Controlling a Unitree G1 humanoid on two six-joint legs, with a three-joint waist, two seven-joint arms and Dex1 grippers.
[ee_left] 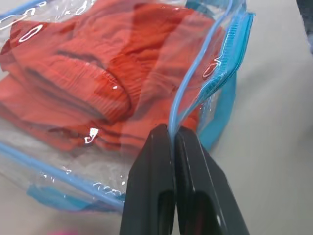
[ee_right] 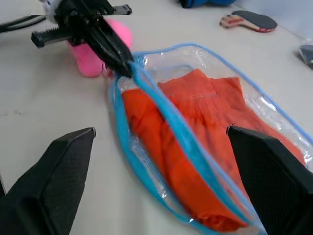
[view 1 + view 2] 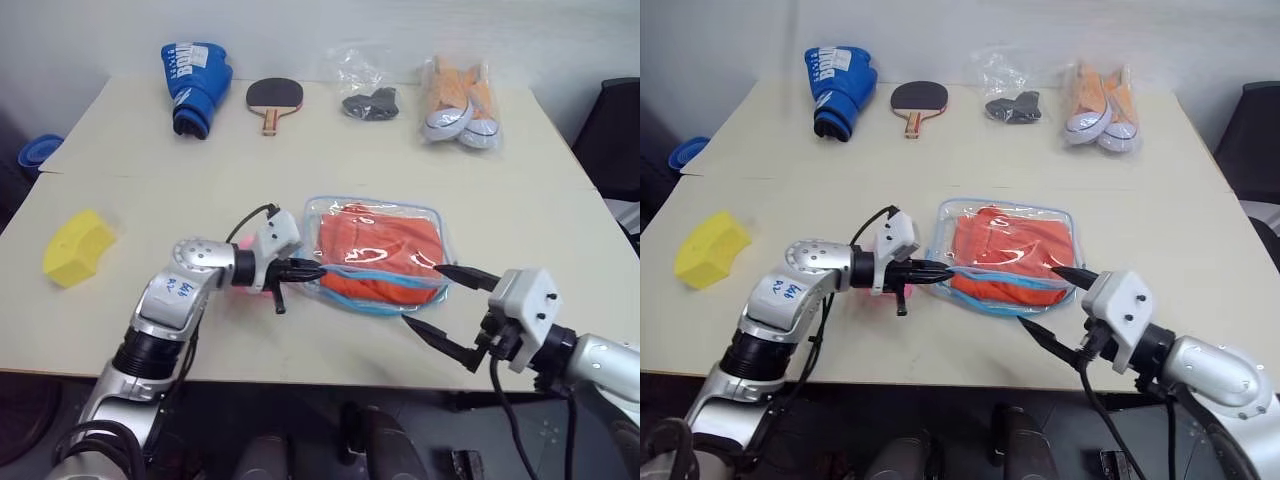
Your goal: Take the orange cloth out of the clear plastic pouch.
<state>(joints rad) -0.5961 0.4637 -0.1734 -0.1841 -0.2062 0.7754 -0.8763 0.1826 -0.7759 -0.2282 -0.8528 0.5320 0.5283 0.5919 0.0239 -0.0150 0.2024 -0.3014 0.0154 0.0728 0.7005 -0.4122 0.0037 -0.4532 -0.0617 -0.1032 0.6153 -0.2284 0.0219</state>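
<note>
Right now the pouch (image 3: pixel 378 256) lies flat near the front edge of the table (image 3: pixel 300 150), cloth (image 3: pixel 378 250) fully inside it, folded, filling most of the pouch. Zip side faces the robot and stands partly open. Left gripper (image 3: pixel 312 270) is clamped on the blue-trimmed edge of the pouch at its left end; fingers (image 1: pixel 161 191) pressed together with the plastic rim between them. Pink fluffy charm (image 2: pixel 95 54) sits just behind that gripper. Right gripper (image 3: pixel 440 302) has fingers wide apart, holding nothing, at the pouch's right front corner. At the far edge of the table: orange-and-white shoes (image 3: pixel 460 105) in a clear bag, dark item (image 3: pixel 370 102) in another clear bag
</note>
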